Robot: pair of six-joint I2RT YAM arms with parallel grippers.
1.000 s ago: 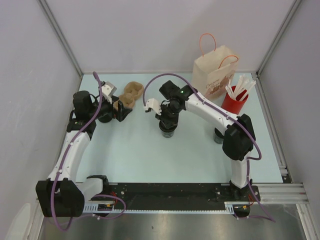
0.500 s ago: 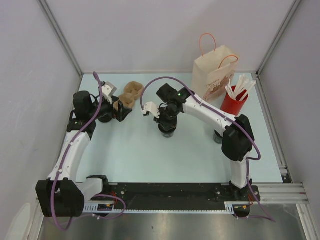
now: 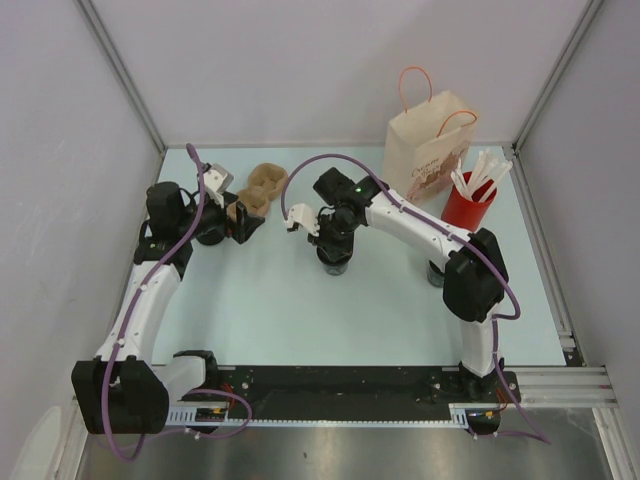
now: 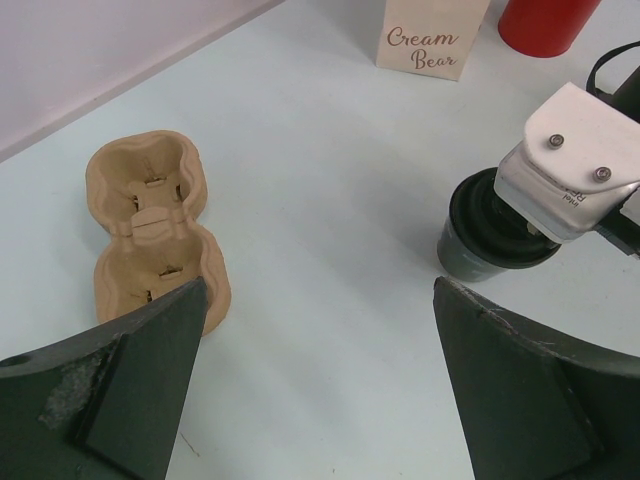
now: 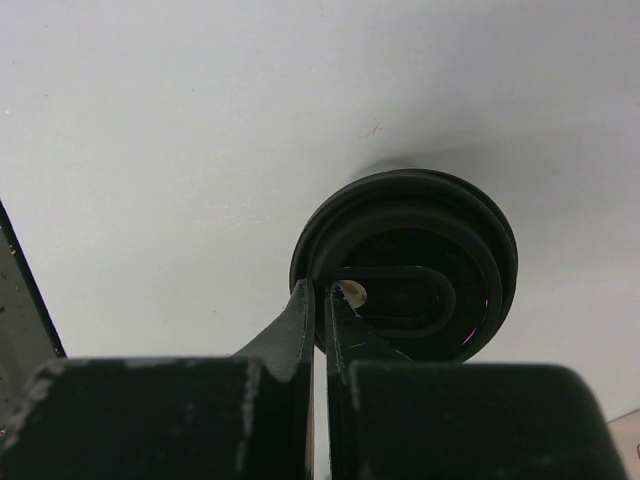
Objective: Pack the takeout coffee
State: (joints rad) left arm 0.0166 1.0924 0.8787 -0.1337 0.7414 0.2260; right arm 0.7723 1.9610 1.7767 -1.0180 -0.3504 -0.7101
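Note:
The takeout coffee [image 3: 336, 264], a short clear grey cup with a black ringed lid, stands mid-table. It also shows in the left wrist view [image 4: 478, 250] and the right wrist view [image 5: 420, 262]. My right gripper [image 3: 335, 243] is directly above it, its jaws pinched on the near-left rim of the lid [image 5: 322, 292]. My left gripper [image 3: 246, 221] is open and empty [image 4: 318, 395], well above the table beside the tan pulp cup carrier [image 3: 262, 190] [image 4: 150, 235]. The carrier's pockets are empty.
A paper bag with red handles [image 3: 430, 148] [image 4: 432, 35] stands at the back right. A red cup of white sticks [image 3: 469, 200] is beside it. A second black-lidded cup [image 3: 437, 272] is partly hidden behind my right arm.
My right wrist shifted slightly left over the coffee cup a second ago, then held still. The left arm has not moved.

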